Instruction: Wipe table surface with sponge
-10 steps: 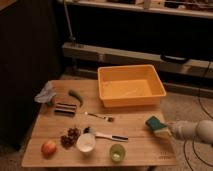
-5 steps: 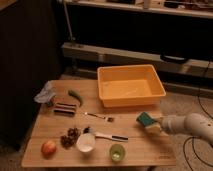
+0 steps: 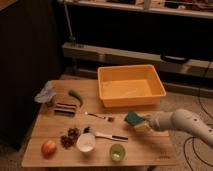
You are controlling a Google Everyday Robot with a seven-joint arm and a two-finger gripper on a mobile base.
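Note:
The table surface [image 3: 60,131] is a light brown wooden top with plank grain. The sponge [image 3: 133,119], dark teal-green on top and yellowish below, is held above the table just in front of the orange tub. My gripper [image 3: 142,123] reaches in from the right on a white arm and is shut on the sponge, holding it above the wood right of centre.
An orange-yellow tub [image 3: 131,85] stands at the back right. A fork [image 3: 99,116] and a knife [image 3: 111,136] lie left of the sponge. A white bowl [image 3: 86,142], green cup [image 3: 117,152], grapes [image 3: 70,137] and an apple [image 3: 48,147] sit along the front.
My gripper has carried the sponge leftward above the table, from near the right edge toward the centre.

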